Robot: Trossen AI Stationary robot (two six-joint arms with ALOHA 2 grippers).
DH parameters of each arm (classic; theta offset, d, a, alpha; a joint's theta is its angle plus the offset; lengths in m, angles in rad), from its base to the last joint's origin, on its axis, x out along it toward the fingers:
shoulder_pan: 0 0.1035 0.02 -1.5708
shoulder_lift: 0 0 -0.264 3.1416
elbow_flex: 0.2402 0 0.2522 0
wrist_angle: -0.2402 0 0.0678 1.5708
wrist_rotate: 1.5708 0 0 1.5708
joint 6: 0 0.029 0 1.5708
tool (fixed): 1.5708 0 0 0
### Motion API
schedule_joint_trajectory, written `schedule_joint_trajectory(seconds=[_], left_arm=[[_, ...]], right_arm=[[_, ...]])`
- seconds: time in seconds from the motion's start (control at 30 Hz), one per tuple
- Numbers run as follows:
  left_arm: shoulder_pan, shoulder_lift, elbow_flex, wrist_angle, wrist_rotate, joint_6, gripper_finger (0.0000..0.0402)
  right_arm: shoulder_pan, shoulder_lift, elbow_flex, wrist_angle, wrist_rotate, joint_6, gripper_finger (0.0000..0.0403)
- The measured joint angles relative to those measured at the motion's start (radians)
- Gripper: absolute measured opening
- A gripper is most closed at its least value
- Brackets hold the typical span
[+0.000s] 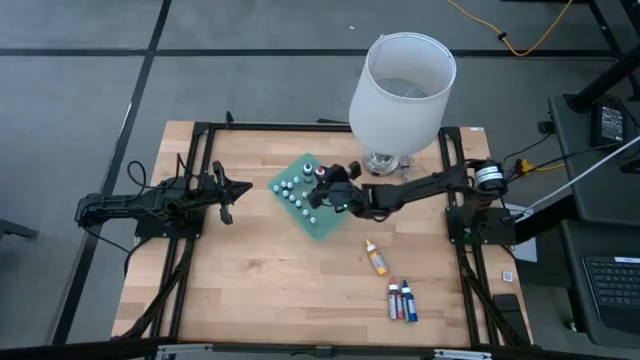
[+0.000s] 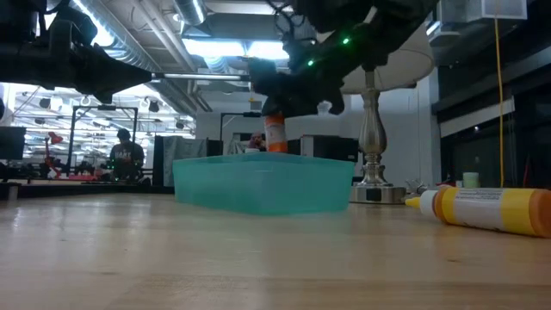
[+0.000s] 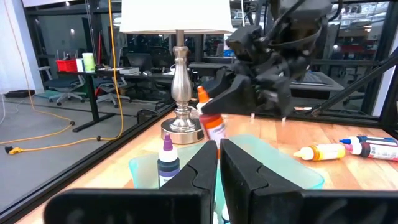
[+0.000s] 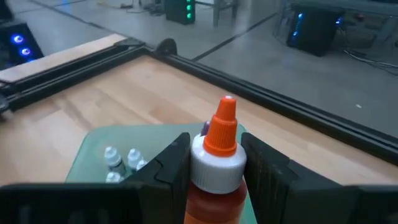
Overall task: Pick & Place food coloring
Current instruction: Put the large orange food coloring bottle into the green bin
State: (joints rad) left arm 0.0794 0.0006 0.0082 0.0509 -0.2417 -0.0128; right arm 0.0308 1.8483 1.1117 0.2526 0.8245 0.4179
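two tools were in play, and only the right tool (image 4: 214, 168) was working: its fingers were clamped on the white collar of an orange-capped bottle (image 4: 219, 155), held upright with the tip up. in the low view that bottle's lower end was right at the top of the green rack (image 2: 263, 182), with no clear gap, so the set-down was under way rather than the carry.

nearest the front edge of the worktop (image 1: 270, 290), three finger-sized bottles lay on their sides: a red one (image 1: 394, 300) and a blue one (image 1: 409, 303) just beside each other, and a yellow-orange one (image 1: 377, 258) a little farther in. these looked still to be picked, and the held bottle probably belonged in the green rack, though i could not tell the intended spot for sure.

to do the step well, i judged the arm should bring the bottle straight down into the rack, since many tiny white-capped bottles (image 1: 295, 190) stood close together in the rack right under the wrist and a low sweep could topple them. the grip sat high on the neck, so a slow descent would keep the body from pendulating. it should lower until the base was seated in the rack before letting go.

farther back, the lamp (image 1: 400, 90) stood close behind the rack; the elbow needed room there.

the left tool (image 1: 226, 192) waited at the left side, fingers pressed together on nothing.
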Motion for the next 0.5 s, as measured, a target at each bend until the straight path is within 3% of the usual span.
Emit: schedule_joint_trajectory(seconds=[0.5], left_arm=[[0.000,0.000,0.000,0.000,0.000,0.000,0.0010]], right_arm=[[-0.054,0.172,0.040,0.096,0.071,0.092,0.0127]])
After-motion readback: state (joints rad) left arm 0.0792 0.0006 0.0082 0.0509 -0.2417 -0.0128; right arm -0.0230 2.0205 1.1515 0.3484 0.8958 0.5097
